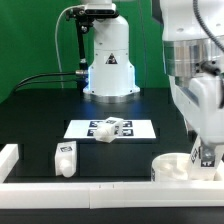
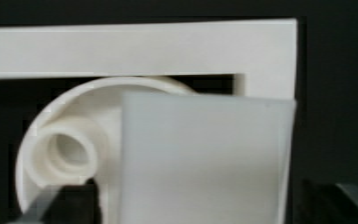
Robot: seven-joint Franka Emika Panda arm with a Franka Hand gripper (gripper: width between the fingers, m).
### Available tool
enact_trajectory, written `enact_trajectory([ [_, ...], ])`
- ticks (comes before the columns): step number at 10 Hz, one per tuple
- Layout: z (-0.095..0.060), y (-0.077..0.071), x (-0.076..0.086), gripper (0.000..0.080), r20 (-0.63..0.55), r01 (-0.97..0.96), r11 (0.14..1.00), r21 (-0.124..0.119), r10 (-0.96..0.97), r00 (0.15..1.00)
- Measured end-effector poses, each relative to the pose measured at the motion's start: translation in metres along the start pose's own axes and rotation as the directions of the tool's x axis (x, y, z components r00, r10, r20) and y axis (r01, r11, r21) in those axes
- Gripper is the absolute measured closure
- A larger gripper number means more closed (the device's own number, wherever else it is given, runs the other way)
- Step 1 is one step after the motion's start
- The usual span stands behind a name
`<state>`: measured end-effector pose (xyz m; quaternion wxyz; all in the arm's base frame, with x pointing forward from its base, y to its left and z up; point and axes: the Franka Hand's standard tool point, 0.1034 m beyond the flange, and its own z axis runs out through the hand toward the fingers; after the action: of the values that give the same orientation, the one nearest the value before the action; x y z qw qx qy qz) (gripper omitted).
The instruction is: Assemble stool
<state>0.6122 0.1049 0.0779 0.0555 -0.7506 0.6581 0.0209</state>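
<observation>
The round white seat point(image 1: 178, 166) lies at the front on the exterior view's right, in the corner of the rail. In the wrist view the seat point(image 2: 69, 130) shows a round socket facing the camera. My gripper point(image 1: 203, 146) is opening around a white stool leg point(image 1: 208, 158), upright at the seat's right side, right over or against it. In the wrist view this leg point(image 2: 202, 150) fills the middle between the dark fingers point(image 2: 60, 203). A second leg point(image 1: 110, 126) lies on the marker board point(image 1: 140, 130). A third leg point(image 1: 66, 158) lies at the front left.
A long white rail point(image 1: 90, 187) runs along the table's front edge and turns up at the left end point(image 1: 8, 158). Its corner shows behind the seat in the wrist view point(image 2: 140, 50). The arm's base point(image 1: 110, 65) stands at the back centre.
</observation>
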Motion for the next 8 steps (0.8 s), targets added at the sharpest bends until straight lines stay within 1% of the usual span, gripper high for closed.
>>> enact_trajectory([
  [1,-0.0093,-0.0053,0.0005,0.0174,0.000,0.178,0.984,0.017,-0.178,0.984],
  [2,-0.0159,-0.0092,-0.0012,0.0174,-0.004,0.364,0.931,0.030,-0.364,0.931],
  [3,-0.0166,-0.0094,-0.0051,0.0154,-0.004,0.429,0.903,0.034,-0.429,0.903],
  [4,-0.0145,-0.0084,-0.0028,0.0151,-0.006,0.458,0.888,0.029,-0.458,0.889],
  [6,-0.0145,-0.0084,-0.0017,0.0150,-0.011,0.593,0.804,0.026,-0.593,0.805],
  [7,-0.0147,-0.0085,-0.0014,0.0150,-0.017,0.695,0.718,0.021,-0.695,0.719],
  [8,-0.0150,-0.0091,-0.0025,0.0150,-0.020,0.832,0.554,0.017,-0.832,0.555],
])
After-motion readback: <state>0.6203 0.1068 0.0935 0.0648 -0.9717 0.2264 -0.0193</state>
